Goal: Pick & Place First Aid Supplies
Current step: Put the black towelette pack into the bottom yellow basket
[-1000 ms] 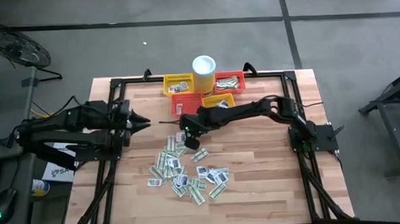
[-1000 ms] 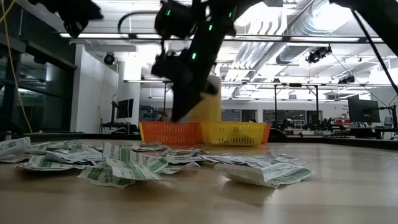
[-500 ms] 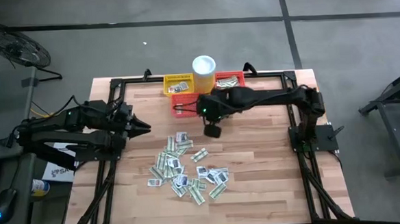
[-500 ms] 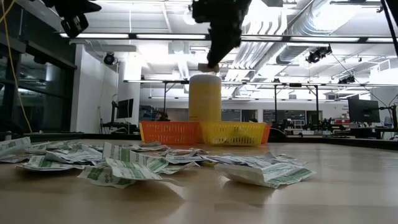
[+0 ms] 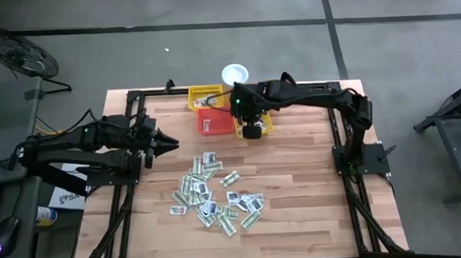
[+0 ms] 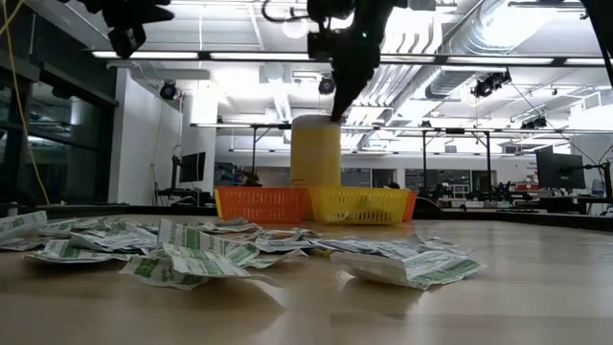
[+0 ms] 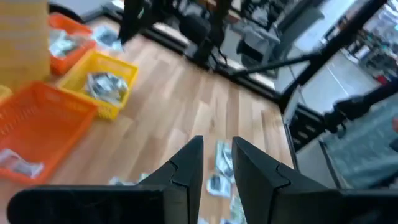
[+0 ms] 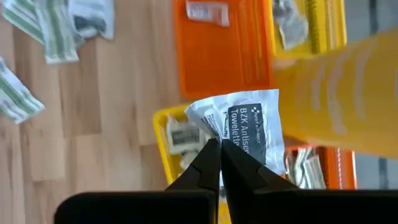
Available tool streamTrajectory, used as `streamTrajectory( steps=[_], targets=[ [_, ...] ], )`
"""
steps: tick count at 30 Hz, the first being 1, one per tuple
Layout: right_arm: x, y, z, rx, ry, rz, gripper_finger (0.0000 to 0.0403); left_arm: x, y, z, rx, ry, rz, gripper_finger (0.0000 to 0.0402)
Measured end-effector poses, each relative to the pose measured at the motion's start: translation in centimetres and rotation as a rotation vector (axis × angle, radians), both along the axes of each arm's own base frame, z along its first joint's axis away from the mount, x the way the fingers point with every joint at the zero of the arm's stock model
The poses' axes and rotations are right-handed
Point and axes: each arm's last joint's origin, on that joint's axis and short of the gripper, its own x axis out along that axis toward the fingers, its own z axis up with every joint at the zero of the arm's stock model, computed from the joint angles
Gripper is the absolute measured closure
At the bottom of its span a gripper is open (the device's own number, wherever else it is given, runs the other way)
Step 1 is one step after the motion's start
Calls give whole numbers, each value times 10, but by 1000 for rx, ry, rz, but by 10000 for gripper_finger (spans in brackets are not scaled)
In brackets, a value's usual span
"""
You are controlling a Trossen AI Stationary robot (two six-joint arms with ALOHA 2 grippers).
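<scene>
The right end effector (image 5: 252, 131) is hanging above the yellow basket (image 5: 263, 121) at the desk's (image 5: 313, 204) twelve o'clock side, its fingers pinched tight on a white towelette sachet (image 8: 249, 127). The grip is only catching one corner, so the sachet is dangling. If it swings on release it could be landing on the basket rim, or drifting into the orange basket (image 5: 214, 122) sitting right beside at nine o'clock. The yellow tub with the white lid (image 5: 235, 73) is standing just beyond, at about eleven o'clock from the end effector, so a sideways wrist move is risking a knock there. Room is tight up here: baskets are touching one another, with the desk's far edge close behind. Toward six o'clock the wood is lying open until the loose pile of sachets (image 5: 214, 195). The left end effector (image 5: 165, 142) is waiting at the nine o'clock side, fingers slightly parted and empty, well apart from everything.
</scene>
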Motion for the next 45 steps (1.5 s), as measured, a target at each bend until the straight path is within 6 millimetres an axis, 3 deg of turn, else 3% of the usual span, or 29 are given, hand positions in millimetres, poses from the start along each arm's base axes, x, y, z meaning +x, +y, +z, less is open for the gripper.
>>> streamTrajectory(
  steps=[3, 6, 12, 21, 30, 41, 45],
  targets=[
    [-5, -15, -7, 24, -2, -19, 401, 5, 1, 4, 10, -47, 33, 317],
    [-11, -24, -26, 97, 31, -13, 402, 9, 2, 6, 16, -70, 60, 317],
    [-18, -27, -64, 134, 68, -15, 402, 18, 4, 5, 18, -63, 99, 317],
    [-23, -29, -96, 35, 84, 31, 399, 36, 6, -6, -5, 25, 170, 317],
    [-23, -29, -96, 6, 95, 68, 368, 55, 8, -20, 3, 119, 231, 317],
    [-24, -26, -89, 79, 35, -10, 251, 81, 9, -45, 0, 269, 242, 317],
    [-22, -13, -76, 149, -35, 86, 233, 89, 9, -59, -20, 356, 242, 317]
  ],
)
